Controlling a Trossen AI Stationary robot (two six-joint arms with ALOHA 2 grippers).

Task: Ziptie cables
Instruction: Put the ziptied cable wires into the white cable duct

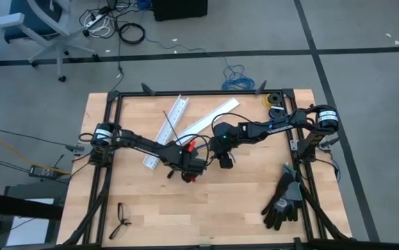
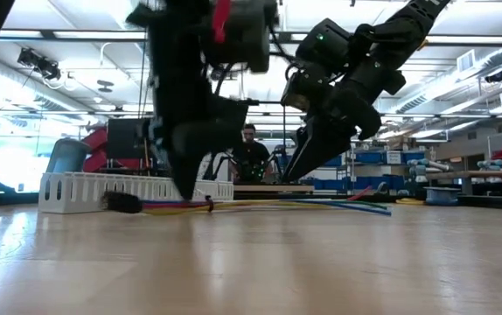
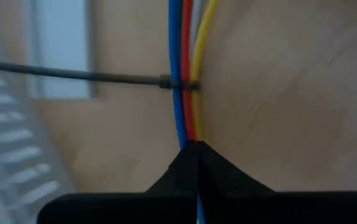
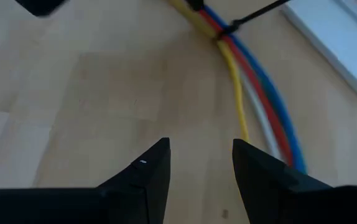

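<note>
In the left wrist view, the left gripper (image 3: 194, 152) fills the bottom centre of the frame with its fingers shut by the cables (image 3: 188, 93), which run straight up from the fingertips as blue, red, grey and yellow wires. Just above the fingertips, the ziptie (image 3: 85, 74) is cinched around the bundle, its head against the wires and its long tail trailing toward the left edge.

In the right wrist view, the right gripper (image 4: 197, 162) hangs at the bottom centre, fingers parted and holding nothing, the bare wooden table (image 4: 73, 106) beneath it and the bundle curving through the upper right.

In the overhead view both grippers meet at the table's middle, with white slotted duct pieces (image 1: 174, 119) above them.

The strap looks looped and drawn snug already; what seems left is a final tightening and letting go.
</note>
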